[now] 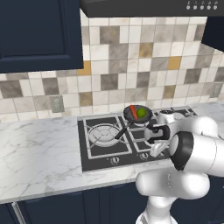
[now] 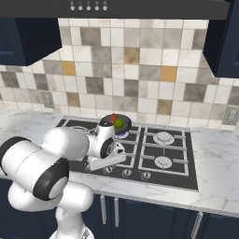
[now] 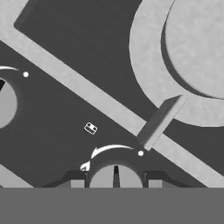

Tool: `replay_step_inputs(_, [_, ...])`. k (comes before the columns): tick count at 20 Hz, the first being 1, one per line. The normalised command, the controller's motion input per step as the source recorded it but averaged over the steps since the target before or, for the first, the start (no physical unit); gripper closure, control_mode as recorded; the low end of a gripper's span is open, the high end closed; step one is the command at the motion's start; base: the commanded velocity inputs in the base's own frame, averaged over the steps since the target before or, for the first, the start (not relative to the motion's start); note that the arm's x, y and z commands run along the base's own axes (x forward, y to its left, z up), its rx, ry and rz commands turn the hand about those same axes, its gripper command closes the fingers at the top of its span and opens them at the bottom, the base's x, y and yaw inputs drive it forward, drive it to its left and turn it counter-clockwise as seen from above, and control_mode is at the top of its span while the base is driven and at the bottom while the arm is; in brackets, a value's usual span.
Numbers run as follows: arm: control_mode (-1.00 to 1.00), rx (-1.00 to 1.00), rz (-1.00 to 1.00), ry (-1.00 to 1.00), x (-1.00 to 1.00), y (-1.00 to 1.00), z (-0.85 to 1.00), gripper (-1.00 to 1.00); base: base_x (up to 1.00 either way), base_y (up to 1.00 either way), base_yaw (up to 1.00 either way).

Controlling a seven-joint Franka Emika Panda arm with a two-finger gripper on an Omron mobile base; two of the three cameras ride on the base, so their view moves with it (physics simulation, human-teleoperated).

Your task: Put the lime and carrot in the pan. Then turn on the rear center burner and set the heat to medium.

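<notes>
Your pan (image 1: 137,114) sits at the back of the black cooktop (image 1: 101,155), over the rear centre grates, and the lime (image 1: 141,113) is inside it, a yellow-green ball just right of the carrot (image 1: 132,110). The carrot lies in the pan too, tilted, its orange-red length crossing the left half. From the right base view you see the same pairing: lime (image 2: 119,123) and carrot (image 2: 112,118) together in the pan (image 2: 122,125), partly hidden behind the arm's wrist. The pan's long thin handle (image 1: 123,131) runs forward and left toward the large silver burner (image 1: 103,133).

Now look down at the front edge. Your gripper (image 3: 116,180) is low over the row of control knobs, and in the hand view its two dark finger tips stand on either side of a round grey knob (image 3: 116,169), with the knob's dark pointer line between them. The fingers are narrowed about that knob, close to its sides; I cannot tell from here whether they actually press it. A second knob (image 3: 6,103) shows at the left edge, and a pale burner cap (image 3: 197,43) at upper right.
</notes>
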Motion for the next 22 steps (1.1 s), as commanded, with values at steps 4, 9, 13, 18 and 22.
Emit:
replay_step_inputs(4, [-1.00,0.12,0.30,0.00,-0.09,0.00,0.00,1.00,0.00,0.00,0.00])
replay_step_inputs(9, [-1.00,0.07,0.28,0.01,0.00,0.00,0.00,1.00,0.00,0.00,0.00])
replay_step_inputs(13, [-1.00,0.05,0.28,0.07,0.00,0.00,0.00,1.00,0.00,0.00,0.00])
replay_step_inputs(18, [-1.00,0.02,0.32,0.08,0.00,0.00,0.00,1.00,0.00,0.00,0.00])
replay_step_inputs(22, [-1.00,0.02,0.36,0.06,0.00,0.00,0.00,1.00,0.00,0.00,0.00])
